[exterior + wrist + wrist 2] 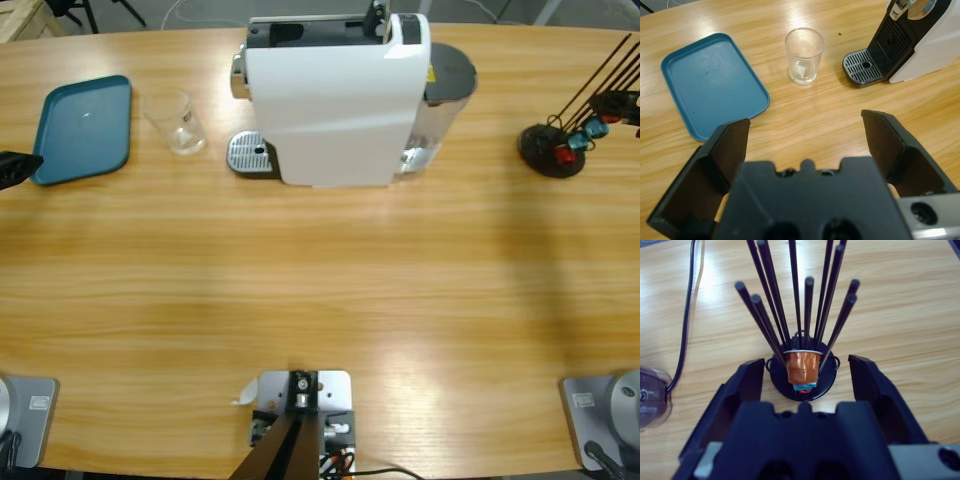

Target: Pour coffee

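A white coffee machine (340, 100) stands at the table's far middle, its metal drip grille (250, 155) facing left. An empty clear glass (180, 122) stands on the wood just left of the grille, not on it. My left gripper (805, 132) is open and empty, well short of the glass (804, 55); only its tip (15, 168) shows at the left edge. My right gripper (807, 367) is open in front of a black rod capsule holder (800, 385), an orange capsule (802, 366) hanging in line between its jaws.
A teal tray (85, 128) lies empty at the far left, beside the glass. The capsule holder (555, 148) sits at the far right with red and blue capsules. A black cable (687, 315) runs to the machine's water tank (652, 395).
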Robot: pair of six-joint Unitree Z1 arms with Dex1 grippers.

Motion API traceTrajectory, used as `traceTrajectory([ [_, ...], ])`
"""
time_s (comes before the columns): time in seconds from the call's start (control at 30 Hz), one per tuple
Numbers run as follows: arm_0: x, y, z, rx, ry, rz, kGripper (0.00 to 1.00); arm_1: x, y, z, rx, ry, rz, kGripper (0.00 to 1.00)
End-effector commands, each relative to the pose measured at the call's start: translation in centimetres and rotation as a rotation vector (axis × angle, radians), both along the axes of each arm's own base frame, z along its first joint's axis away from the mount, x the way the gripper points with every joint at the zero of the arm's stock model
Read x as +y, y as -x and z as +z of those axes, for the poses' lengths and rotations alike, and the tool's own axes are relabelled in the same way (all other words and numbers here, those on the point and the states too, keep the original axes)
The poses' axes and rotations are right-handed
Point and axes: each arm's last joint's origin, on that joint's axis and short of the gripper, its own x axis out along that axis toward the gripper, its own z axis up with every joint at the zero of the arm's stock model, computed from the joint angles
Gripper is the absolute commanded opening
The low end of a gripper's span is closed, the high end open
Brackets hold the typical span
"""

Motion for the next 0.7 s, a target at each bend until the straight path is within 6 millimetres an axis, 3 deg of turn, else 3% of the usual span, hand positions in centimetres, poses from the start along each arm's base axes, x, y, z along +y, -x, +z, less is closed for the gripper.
traceTrajectory([
  [0.03,0.12,0.13,-1.15,0.020,-0.019,0.013,0.959,-0.53,-0.12,-1.27,0.043,0.005,-0.039,0.632],
  [0.6,0.08,0.09,-1.23,0.021,-0.019,0.014,0.950,-0.63,-0.81,-1.89,0.056,0.005,-0.046,0.590],
  [0.63,0.08,0.09,-1.23,0.022,-0.019,0.014,0.950,-0.63,-0.84,-1.91,0.056,0.006,-0.045,0.579],
  [0.7,0.08,0.08,-1.24,0.022,-0.019,0.014,0.950,-0.62,-0.87,-1.94,0.058,0.010,-0.041,0.467],
])
